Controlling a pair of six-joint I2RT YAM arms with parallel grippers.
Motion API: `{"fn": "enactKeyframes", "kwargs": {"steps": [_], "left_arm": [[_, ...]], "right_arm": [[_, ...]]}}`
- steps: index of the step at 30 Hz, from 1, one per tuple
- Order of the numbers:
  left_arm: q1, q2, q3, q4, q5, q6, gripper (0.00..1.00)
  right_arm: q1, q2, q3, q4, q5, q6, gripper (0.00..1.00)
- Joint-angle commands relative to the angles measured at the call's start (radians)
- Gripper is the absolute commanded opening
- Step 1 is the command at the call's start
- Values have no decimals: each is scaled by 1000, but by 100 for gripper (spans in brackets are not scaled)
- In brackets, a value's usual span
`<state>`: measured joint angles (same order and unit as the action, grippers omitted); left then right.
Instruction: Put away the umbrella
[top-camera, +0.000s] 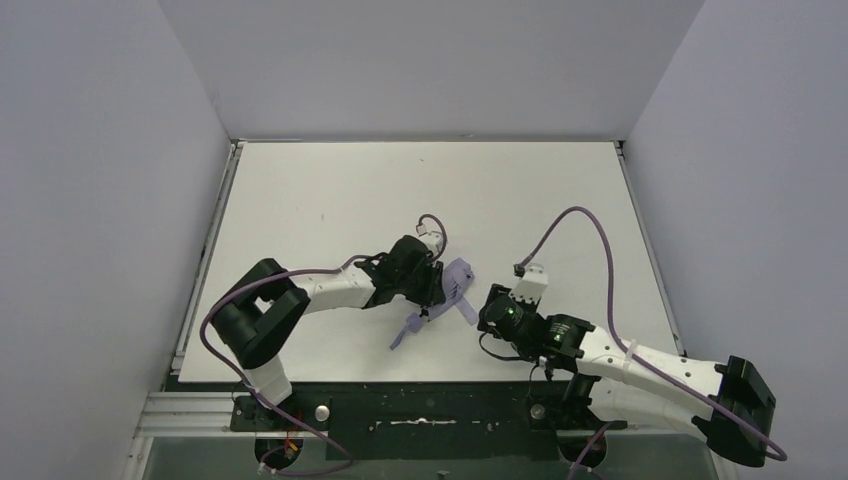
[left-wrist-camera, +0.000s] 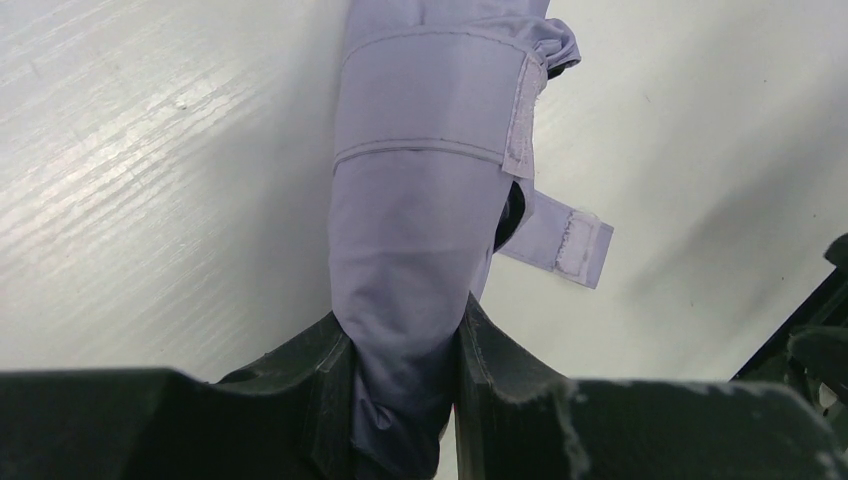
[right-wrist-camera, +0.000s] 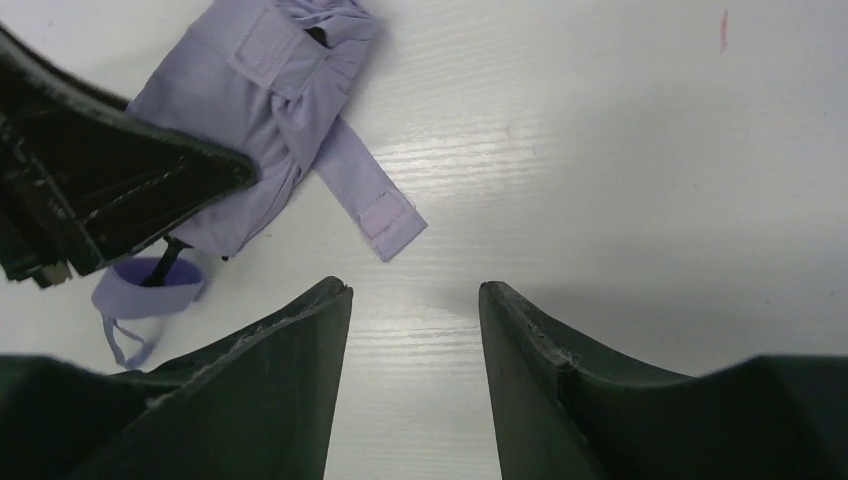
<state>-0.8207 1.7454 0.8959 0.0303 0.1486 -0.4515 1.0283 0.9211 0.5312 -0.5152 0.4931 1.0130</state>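
Currently, the left gripper (left-wrist-camera: 405, 375) is clamping the folded lavender canopy of the umbrella (left-wrist-camera: 420, 200), and the fabric is bunching between its two fingers (left-wrist-camera: 330, 375). The umbrella is lying on the white desk (top-camera: 330, 190), in the near half, roughly midway between the left and right edges. A lavender band is wrapping around the canopy. The closure strap (right-wrist-camera: 385, 215) is trailing loose, with its hook-and-loop patch lying flat on the desk surface. The handle (right-wrist-camera: 150, 285) is pointing toward the near edge, with a black shaft entering it and a thin wrist cord looping from it. The right gripper (right-wrist-camera: 415, 290) is standing just beside the umbrella, on the side facing the right edge. Its jaws are standing apart with only bare desk showing between them, and it is holding nothing.
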Motion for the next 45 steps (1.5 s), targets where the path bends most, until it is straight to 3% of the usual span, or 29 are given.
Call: {"fn": "enactKeyframes", "kwargs": {"steps": [1,12,19,31,45], "left_arm": [[-11,17,-89,-193,-188,-46,0],[-37,9,-128,-211,-239,-111,0],[-47,12,-127,-215,-255,-127,0],[-53,19,-123,-216,-260,-122,0],[-65,37,-110,-224,-269,-121,0]], "right_arm": [[-16,4,-44,77,63,351,51],[-19,45,-152,271,35,770,53],[-22,106,-136,208,-38,952,53],[-61,223,-142,235,-122,1028,53],[-152,299,-165,325,-122,965,53]]}}
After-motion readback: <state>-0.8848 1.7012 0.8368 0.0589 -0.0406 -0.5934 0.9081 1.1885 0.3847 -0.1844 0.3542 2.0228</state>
